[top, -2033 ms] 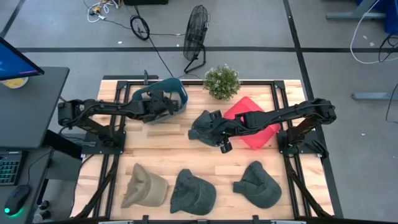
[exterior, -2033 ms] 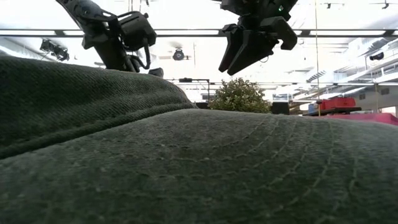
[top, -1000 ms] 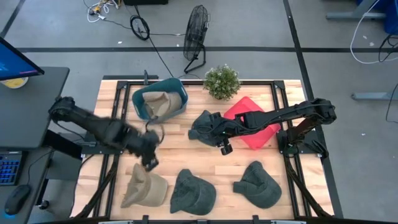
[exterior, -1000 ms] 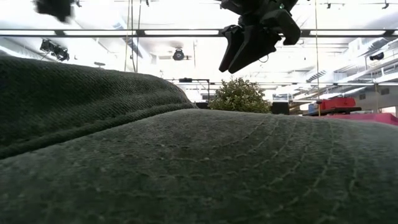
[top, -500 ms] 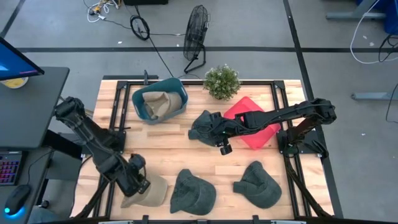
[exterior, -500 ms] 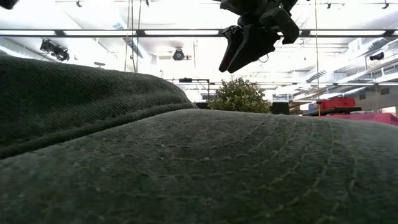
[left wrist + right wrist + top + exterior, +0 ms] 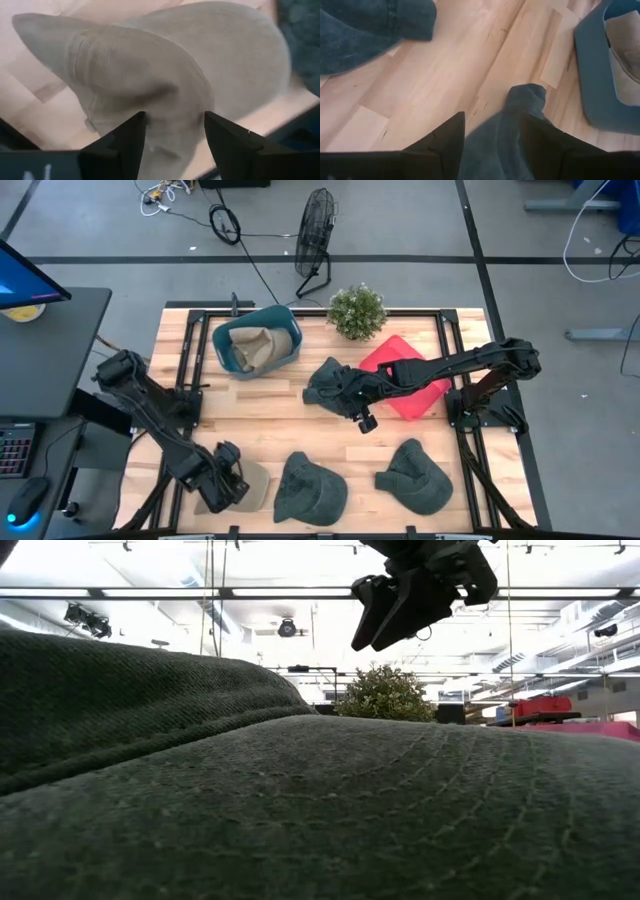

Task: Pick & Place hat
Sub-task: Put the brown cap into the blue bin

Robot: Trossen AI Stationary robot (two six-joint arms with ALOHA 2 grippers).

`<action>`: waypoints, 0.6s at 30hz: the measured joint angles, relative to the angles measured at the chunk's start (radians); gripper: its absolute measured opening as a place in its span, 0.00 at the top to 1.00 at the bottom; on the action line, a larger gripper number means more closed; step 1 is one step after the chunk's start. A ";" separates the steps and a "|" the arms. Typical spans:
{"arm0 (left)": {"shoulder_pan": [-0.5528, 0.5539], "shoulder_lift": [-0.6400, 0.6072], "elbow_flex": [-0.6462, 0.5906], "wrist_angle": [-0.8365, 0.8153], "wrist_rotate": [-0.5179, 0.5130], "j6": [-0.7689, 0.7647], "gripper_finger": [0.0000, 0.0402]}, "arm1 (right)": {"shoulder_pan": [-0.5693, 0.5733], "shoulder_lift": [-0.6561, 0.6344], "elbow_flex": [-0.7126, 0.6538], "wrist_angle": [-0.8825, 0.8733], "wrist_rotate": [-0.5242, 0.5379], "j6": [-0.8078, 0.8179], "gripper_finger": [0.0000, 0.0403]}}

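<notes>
Tan hat (image 7: pixel 165 90) sits between my left pincer's (image 7: pixel 172 132) spread fingers; closing too shallow risks slipping off. Right pincer (image 7: pixel 490 132), spread, straddles a dark hat (image 7: pixel 515 125).

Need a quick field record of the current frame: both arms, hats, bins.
left gripper: over the tan hat at the table's front left, fingers open on either side of it
right gripper: at the dark hat mid-table, fingers open
blue bin: holds a tan hat
red bin: under the right arm
other hats: two dark green hats along the front edge
</notes>
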State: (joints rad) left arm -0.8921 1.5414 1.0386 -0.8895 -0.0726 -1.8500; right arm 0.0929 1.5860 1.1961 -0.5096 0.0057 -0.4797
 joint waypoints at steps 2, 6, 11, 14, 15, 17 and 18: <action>0.000 0.034 0.000 0.002 -0.002 0.001 0.50 | 0.000 0.000 0.000 0.000 0.000 0.000 0.52; 0.005 0.088 0.000 0.030 -0.006 -0.009 0.54 | 0.000 0.000 0.000 0.000 0.000 0.000 0.52; 0.006 0.123 0.000 0.071 -0.009 -0.105 0.70 | 0.000 0.000 0.000 0.002 0.000 -0.008 0.52; 0.010 0.119 0.001 0.083 -0.017 -0.159 0.88 | 0.000 0.000 0.000 0.002 0.000 -0.032 0.52; 0.011 0.117 0.002 0.083 -0.026 -0.176 0.94 | 0.000 0.000 0.000 0.003 0.000 -0.038 0.52; 0.012 0.109 0.002 0.083 -0.059 -0.210 0.97 | 0.000 0.000 0.000 0.004 0.000 -0.048 0.52; 0.012 0.106 0.003 0.083 -0.079 -0.225 0.97 | 0.000 0.000 0.000 0.004 0.000 -0.052 0.52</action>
State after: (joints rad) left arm -0.8799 1.6473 1.0412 -0.8065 -0.1514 -2.0747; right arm 0.0929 1.5860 1.1961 -0.5060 0.0059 -0.5319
